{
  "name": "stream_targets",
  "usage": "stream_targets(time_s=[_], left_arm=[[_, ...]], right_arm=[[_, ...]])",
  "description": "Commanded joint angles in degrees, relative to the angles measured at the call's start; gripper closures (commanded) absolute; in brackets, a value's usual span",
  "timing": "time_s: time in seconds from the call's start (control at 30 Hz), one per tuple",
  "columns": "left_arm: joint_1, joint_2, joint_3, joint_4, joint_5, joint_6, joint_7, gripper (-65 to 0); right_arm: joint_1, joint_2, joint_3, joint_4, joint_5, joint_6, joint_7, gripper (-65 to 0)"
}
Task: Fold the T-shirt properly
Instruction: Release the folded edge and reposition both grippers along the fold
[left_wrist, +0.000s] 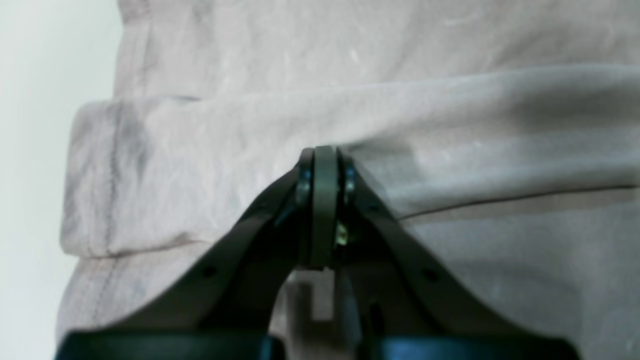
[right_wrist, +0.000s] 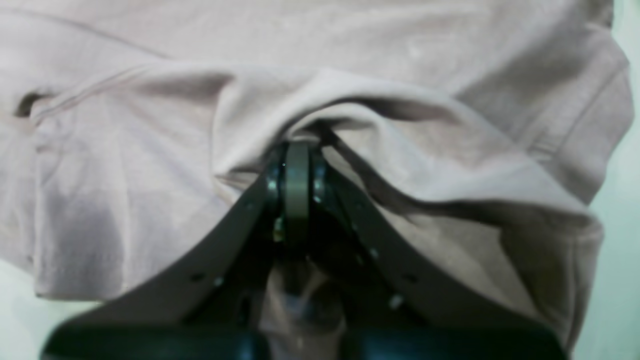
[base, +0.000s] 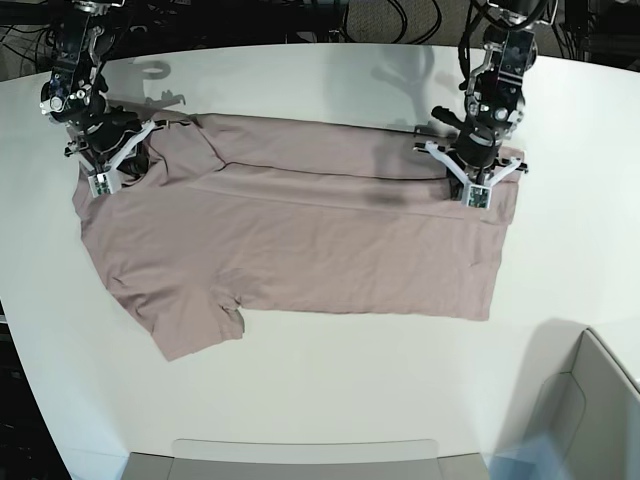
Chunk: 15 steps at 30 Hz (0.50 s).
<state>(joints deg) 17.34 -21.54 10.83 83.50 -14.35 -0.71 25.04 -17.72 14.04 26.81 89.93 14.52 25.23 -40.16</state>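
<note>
Right gripper (right_wrist: 297, 150) with fingers pressed together on a bunched fold of the T-shirt (right_wrist: 150, 165), pink cloth creased around the tips, pale worktop (right_wrist: 620, 250) at right edge

The dusty mauve-pink cotton T-shirt (base: 300, 240) lies spread across the round white table (base: 330, 400), its far long edge folded over toward the near side. The black right gripper (base: 112, 168) sits on the shirt's far corner at the base view's left, the black left gripper (base: 471, 178) on the far corner at that view's right. A sleeve points toward the near left.
</note>
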Motion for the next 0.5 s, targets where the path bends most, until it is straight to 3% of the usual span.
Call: stream_targets(time_s=[0.0, 0.27, 0.47], left_arm=[[4.59, -0.66, -0.24, -2.58, 0.24, 0.75, 16.41, 0.0], [13.56, -0.66, -1.64, -0.3, 0.24, 1.19, 16.5, 0.0], [17.51, -0.39, -6.39, 1.29, 0.24, 1.19, 18.52, 0.0]], right_arm=[[-1.85, -0.55, -0.13, 0.31, -2.35, 0.39, -4.63, 0.0], [-6.86, -0.81, 0.14, 2.6, -2.35, 0.39, -4.63, 0.0], [-6.86, -0.64, 0.31, 2.6, -2.35, 0.39, -4.63, 0.0]])
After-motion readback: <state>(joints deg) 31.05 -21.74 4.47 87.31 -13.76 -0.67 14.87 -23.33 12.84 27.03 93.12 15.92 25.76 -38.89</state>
